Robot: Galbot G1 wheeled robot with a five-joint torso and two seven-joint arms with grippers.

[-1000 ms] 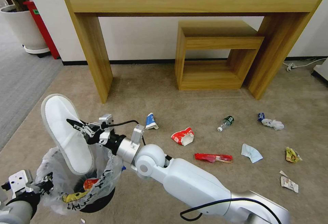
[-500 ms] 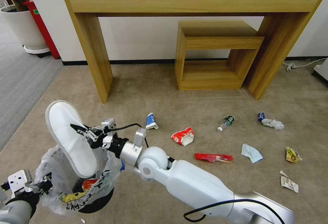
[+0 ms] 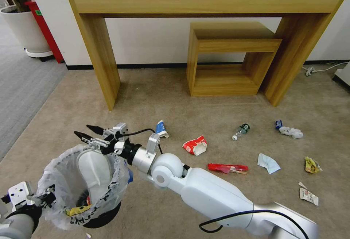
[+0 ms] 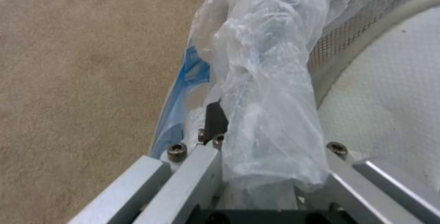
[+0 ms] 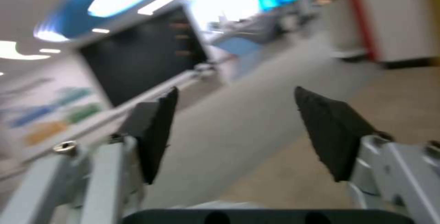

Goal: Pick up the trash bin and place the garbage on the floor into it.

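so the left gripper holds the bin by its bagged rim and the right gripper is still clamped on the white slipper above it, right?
Not quite. The right gripper is open and empty: the head view and the right wrist view show its fingers spread with nothing between them. The white slipper already stands inside the trash bin. The left gripper does hold the bin by its bagged rim.

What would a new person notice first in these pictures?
The right gripper hangs open just above the trash bin, where a white slipper stands inside. The left gripper pinches the bin's plastic-lined rim. More litter, such as a red-white paper bowl, lies across the floor.
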